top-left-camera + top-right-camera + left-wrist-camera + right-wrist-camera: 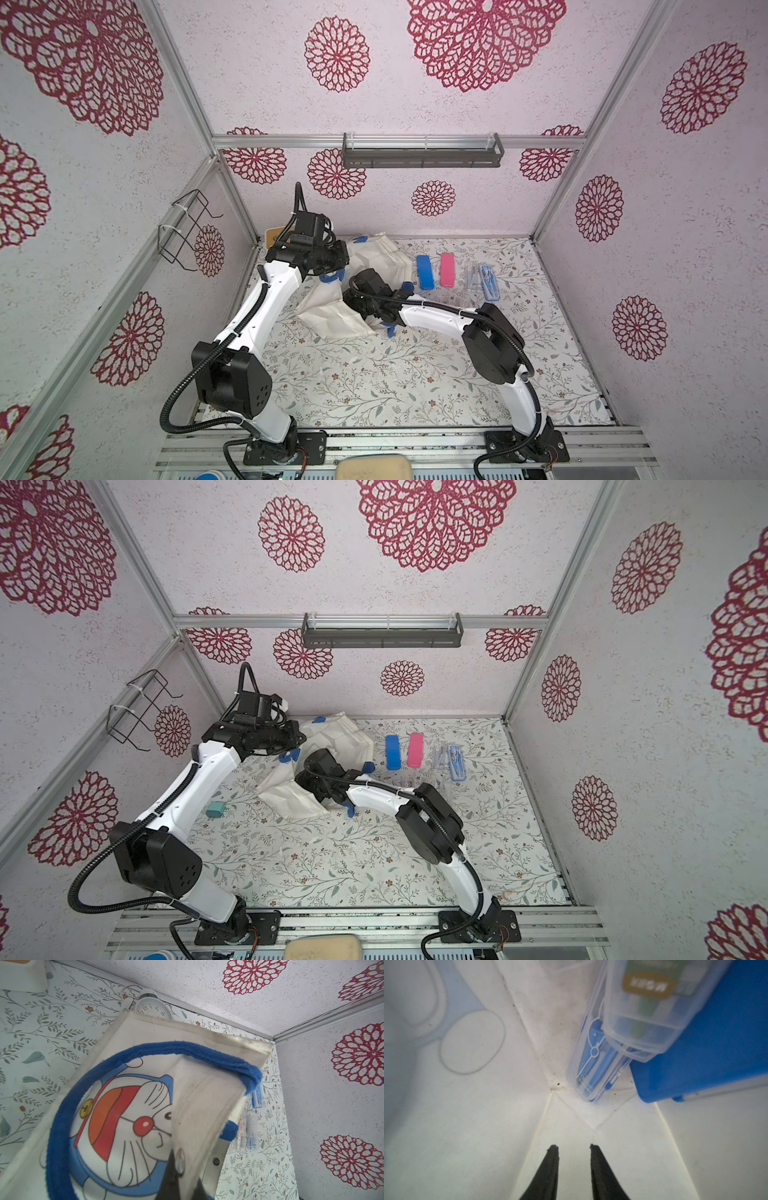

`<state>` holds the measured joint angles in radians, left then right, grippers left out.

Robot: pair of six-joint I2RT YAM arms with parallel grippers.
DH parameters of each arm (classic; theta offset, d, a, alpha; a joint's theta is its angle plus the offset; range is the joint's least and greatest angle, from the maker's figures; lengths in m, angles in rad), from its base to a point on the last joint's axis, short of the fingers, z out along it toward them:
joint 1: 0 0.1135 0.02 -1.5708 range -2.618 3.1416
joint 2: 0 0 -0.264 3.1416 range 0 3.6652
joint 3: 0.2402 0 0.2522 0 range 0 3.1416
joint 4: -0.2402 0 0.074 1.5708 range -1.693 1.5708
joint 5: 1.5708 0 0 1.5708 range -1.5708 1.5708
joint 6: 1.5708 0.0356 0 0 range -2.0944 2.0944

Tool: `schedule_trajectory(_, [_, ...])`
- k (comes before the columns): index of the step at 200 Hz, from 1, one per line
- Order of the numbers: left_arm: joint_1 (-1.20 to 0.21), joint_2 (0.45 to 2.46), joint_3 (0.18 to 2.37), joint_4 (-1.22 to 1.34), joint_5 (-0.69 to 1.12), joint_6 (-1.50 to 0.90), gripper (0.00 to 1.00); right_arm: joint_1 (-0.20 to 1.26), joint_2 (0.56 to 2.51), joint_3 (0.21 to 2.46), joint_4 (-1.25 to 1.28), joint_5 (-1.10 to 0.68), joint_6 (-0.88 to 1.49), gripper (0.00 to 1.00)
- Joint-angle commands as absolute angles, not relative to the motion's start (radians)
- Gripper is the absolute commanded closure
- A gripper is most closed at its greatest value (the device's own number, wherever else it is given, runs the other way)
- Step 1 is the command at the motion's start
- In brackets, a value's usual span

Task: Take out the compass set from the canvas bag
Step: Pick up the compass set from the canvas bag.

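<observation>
while the left gripper [175, 1176] is clamped on a fold of the canvas bag [376, 259] near its rim, the right gripper [573, 1146] is reaching into the bag's mouth. its jaws stand a narrow way apart with nothing between them, hanging just short of the inner corner seam.

the compass set [591, 1064] is inside the bag: a clear plastic case with a blue compass in it, lying along the bottom, one end close to the corner. a second clear case with a gold label [648, 1012] lies on top of its far part, and a blue case [706, 1053] is just beside both, touching them.

in both top views the bag lies slumped at the far left of the floral table [374, 382], between the two wrists. to its right, in a row, lie a blue box [425, 272], a pink box [447, 270], a clear case [471, 274] and another clear case with blue tools [489, 282].

the left wrist view shows the bag's cartoon print [124, 1118], a blue strap handle [166, 1047] arched over it, and a white alarm clock [152, 1006] behind the bag.
</observation>
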<state>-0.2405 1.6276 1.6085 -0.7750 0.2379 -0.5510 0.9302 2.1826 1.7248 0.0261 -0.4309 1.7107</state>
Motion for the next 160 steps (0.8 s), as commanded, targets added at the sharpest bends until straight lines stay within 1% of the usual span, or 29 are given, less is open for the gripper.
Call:
schedule_trajectory(1, [-0.259,1.643,1.653,-0.735,0.231,-0.555,1.00,0.934,2.198,1.807,0.034,-0.460,1.756,0.70])
schedule_trajectory(31, [-0.290,1.635,1.642,-0.684,0.267,-0.553,1.00,0.939,2.218,1.829,0.041,-0.447,1.779,0.67])
schedule_trajectory(58, [-0.310,1.637,1.653,-0.651,0.301,-0.550,1.00,0.944,2.270,1.919,0.017,-0.443,1.781,0.65])
schedule_trajectory(73, [-0.319,1.627,1.652,-0.634,0.317,-0.538,1.00,0.939,2.271,1.906,0.038,-0.432,1.784,0.61])
schedule_trajectory(91, [-0.326,1.608,1.641,-0.636,0.329,-0.520,1.00,0.918,2.228,1.832,0.046,-0.404,1.756,0.55])
schedule_trajectory(109, [-0.325,1.590,1.606,-0.651,0.329,-0.514,1.00,0.885,2.149,1.683,0.090,-0.368,1.752,0.48])
schedule_trajectory(140, [-0.326,1.558,1.536,-0.654,0.331,-0.528,1.00,0.824,2.044,1.480,0.136,-0.334,1.742,0.46])
schedule_trajectory(160, [-0.325,1.539,1.506,-0.651,0.332,-0.529,1.00,0.789,2.002,1.414,0.120,-0.308,1.706,0.45])
